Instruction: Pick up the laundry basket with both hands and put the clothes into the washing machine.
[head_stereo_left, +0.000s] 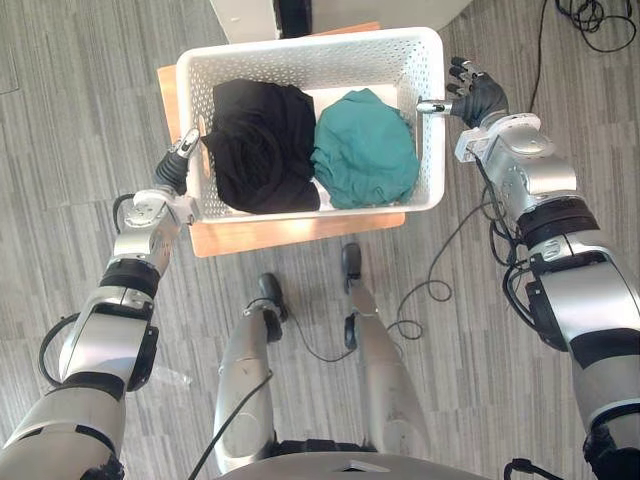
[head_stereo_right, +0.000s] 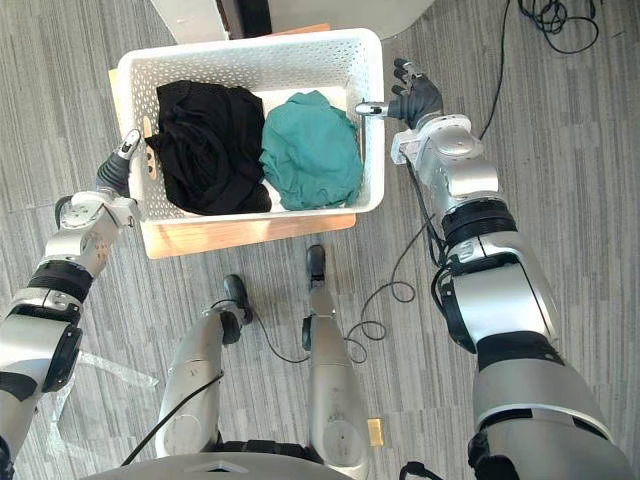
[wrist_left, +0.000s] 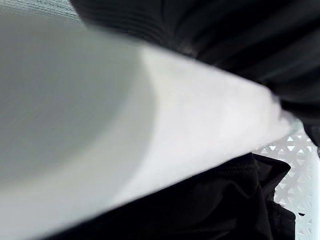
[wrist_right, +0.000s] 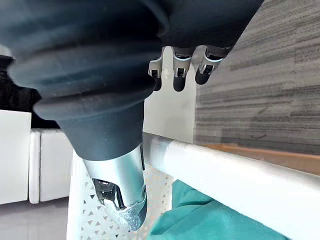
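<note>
**Two hands at the basket, laundry still inside**

Nearest, jutting out past the near edge of the white laundry basket: a wooden stand, set on grey plank floor and carrying the basket.

At the basket's near-left corner, right up against the outer wall: the left hand, its grip impossible to tell.

Heaped in the basket's left half: a black garment. Touching it, in the right half: a teal garment.

Toward the far end of the basket's right wall: the right hand, spread wide and clasping nothing. Thumb reaching over the rim to the inside, fingers straight and outside the wall.

Just beyond the basket's far rim: a white unit with a dark panel.
</note>
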